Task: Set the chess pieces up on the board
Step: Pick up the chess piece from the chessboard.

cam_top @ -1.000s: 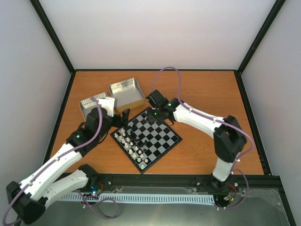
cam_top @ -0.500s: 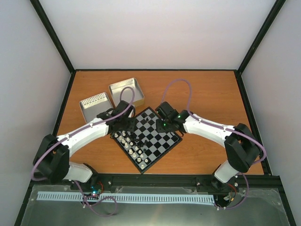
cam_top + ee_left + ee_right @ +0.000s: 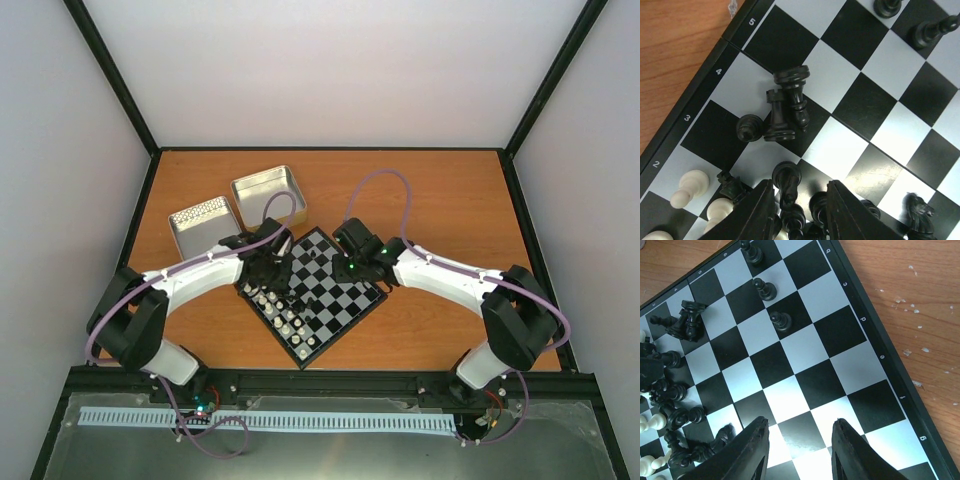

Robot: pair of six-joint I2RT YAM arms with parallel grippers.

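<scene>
Top external view: both arms are bending over the board (image 3: pixel 345 300), which is lying cornerwise on the wooden table (image 3: pixel 440 190), just beside two metal tins (image 3: pixel 268 195). The left gripper (image 3: pixel 270 272) is hovering over the board's far-left edge and the right gripper (image 3: pixel 352 262) over its far-right edge. White pieces (image 3: pixel 278 312) are lining the near-left edge.

Through the left wrist camera, the left gripper (image 3: pixel 800 184) is showing its jaws drawn partway in, straddling a jumble of black pieces (image 3: pixel 787 182). Whether it is pinching one cannot be told. Beyond them a black rook (image 3: pixel 776 117) is lying against another toppled piece.

Through the right wrist camera, the right gripper (image 3: pixel 800 421) is hanging with jaws apart, holding nothing, over bare squares. Three black pawns (image 3: pixel 764 287) are standing near the far corner.
</scene>
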